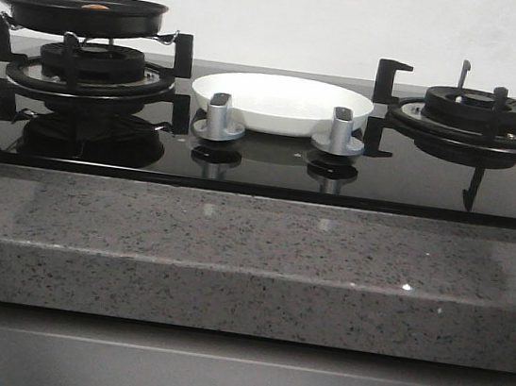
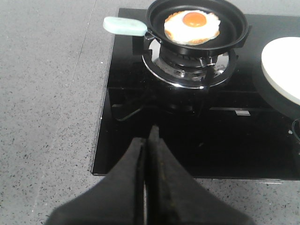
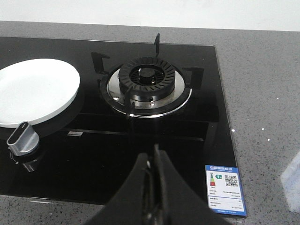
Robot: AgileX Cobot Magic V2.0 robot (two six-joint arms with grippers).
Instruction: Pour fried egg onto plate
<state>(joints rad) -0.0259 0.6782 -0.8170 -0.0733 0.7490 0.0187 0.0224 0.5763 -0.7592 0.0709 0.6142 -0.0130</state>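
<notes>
A black glass gas hob sits in a grey speckled counter, with a black frying pan resting on the burner on the robot's left side and an empty burner on its right. The fried egg lies flat in the pan, yolk up: a small white disc with a browned, ruffled edge and a round orange yolk near its middle. The plate, round, shallow and glossy white, sits on the glass between the two burners, just behind two silver control knobs, and it holds nothing. The pan's pale mint-green handle sticks out from the pan on the side away from the plate, its long axis roughly in line with pan and plate. The left gripper hangs over the near edge of the hob, well short of the pan, with its jaws pressed together and gripping nothing; the handle lies ahead of it and off toward the counter side. The right gripper hangs near the empty burner, jaws likewise closed and empty. The left arm looks much the nearer to the handle, so it seems the likelier one to grasp it and tip the pan toward the plate.
</notes>
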